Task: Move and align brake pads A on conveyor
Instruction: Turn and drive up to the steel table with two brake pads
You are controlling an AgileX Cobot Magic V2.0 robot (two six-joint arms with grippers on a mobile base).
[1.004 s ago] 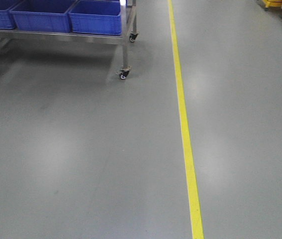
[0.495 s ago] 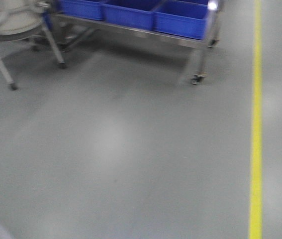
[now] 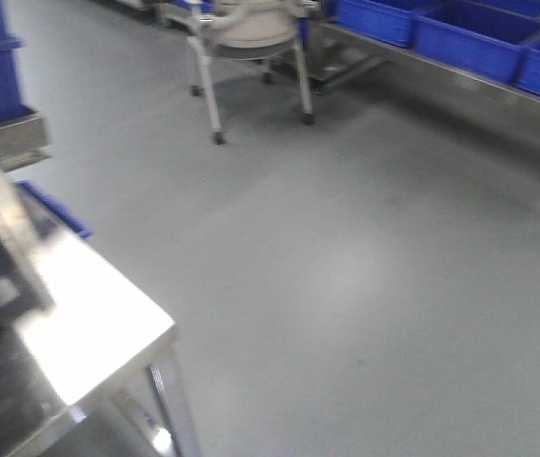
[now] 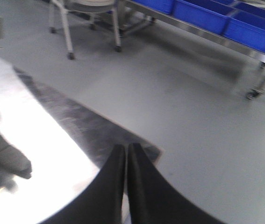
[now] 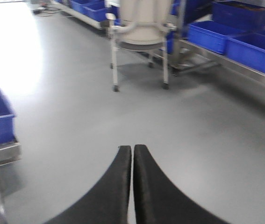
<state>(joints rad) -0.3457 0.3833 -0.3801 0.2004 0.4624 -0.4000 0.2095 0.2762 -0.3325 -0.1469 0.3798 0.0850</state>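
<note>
Left wrist alone shows the left gripper (image 4: 125, 150), closed, over steel table (image 4: 39, 133)

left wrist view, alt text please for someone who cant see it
The left gripper, jaws shut and empty, hangs by the edge of a shiny steel table. Beyond lie grey floor, chair legs and blue bins on a rack.

Seen from my remote desk, the robot shows only its two claws. The left claw (image 4: 126, 148) is a pair of matte black fingers (image 4: 108, 193), broad at the base and sweeping inward to narrow, blunt tips, a thin seam between them. The right claw (image 5: 132, 149) is built the same: two smooth, plain black fingers (image 5: 154, 193), curved like horns, slightly blurred.
</note>
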